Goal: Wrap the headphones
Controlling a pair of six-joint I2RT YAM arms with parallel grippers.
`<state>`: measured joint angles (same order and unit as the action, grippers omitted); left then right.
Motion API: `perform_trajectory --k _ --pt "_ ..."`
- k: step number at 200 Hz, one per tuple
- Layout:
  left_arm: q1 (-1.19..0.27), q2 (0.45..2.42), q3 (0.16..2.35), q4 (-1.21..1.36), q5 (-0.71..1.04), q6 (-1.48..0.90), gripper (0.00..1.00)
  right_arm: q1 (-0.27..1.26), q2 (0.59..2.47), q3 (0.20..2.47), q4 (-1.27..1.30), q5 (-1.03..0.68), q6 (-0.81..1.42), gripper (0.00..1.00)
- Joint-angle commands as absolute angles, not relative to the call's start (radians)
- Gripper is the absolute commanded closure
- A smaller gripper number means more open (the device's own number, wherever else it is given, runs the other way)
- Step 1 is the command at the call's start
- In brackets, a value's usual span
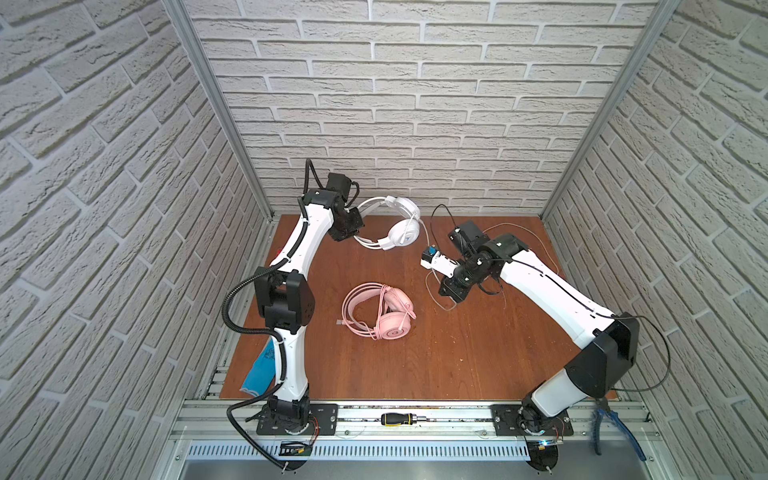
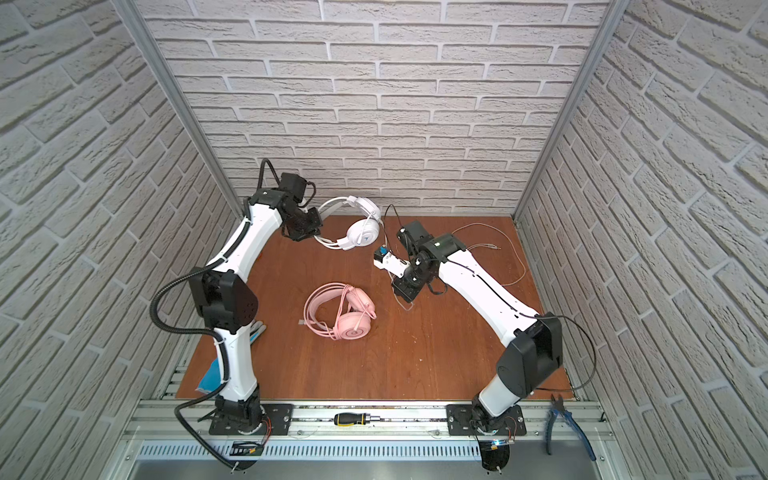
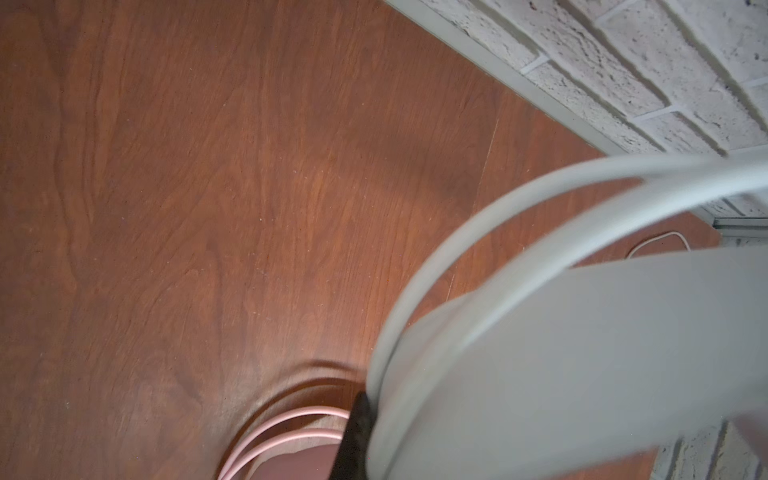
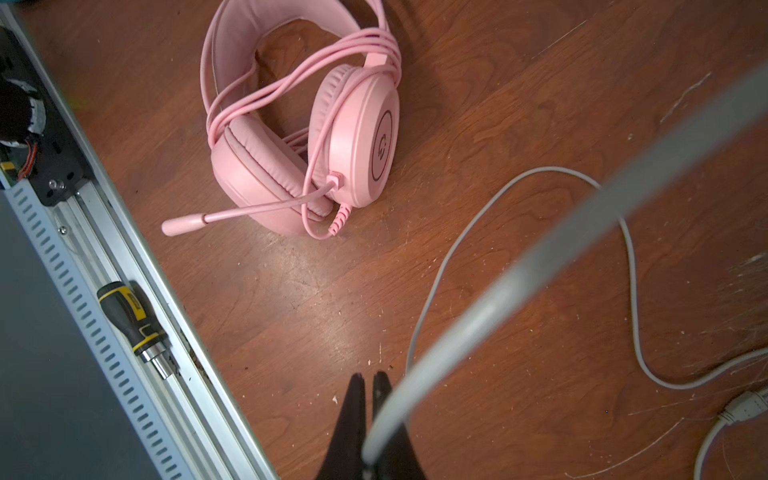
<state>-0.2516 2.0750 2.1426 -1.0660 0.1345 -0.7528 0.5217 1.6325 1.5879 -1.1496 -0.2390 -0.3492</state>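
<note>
Left pincer [image 1: 354, 233] clamped on white wire-banded headset [image 1: 405, 233], right pincer [image 4: 369, 380] pinching thin white cable [image 4: 490, 303] (pink padded headset [image 1: 390, 322] resting on wooden tabletop [image 1: 457, 365])

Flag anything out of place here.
Stray tools: a screwdriver lies on the front rail, pliers at its right end. A blue cloth-like item straddles the table's front-left edge.

Hanging headset [image 1: 405, 232] behind lying headset [image 1: 392, 326], screwdriver [image 1: 395, 419] in front
</note>
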Motion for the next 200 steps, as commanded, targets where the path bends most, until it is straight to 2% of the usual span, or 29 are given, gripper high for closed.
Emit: perform_trajectory --k 1,70,200 --pt "-0.271 2.093 2.202 -1.089 0.121 -0.746 1.0 0.54 1.653 1.654 -1.203 -0.232 -0.379 0.94" --pt "-0.311 2.137 2.236 -1.14 0.077 -0.727 1.0 0.578 1.777 1.835 -1.289 -0.279 -0.399 0.94" --pt "-0.337 2.148 2.243 -1.134 0.117 -0.741 1.0 0.598 1.927 1.943 -1.342 -0.235 -0.346 0.94"
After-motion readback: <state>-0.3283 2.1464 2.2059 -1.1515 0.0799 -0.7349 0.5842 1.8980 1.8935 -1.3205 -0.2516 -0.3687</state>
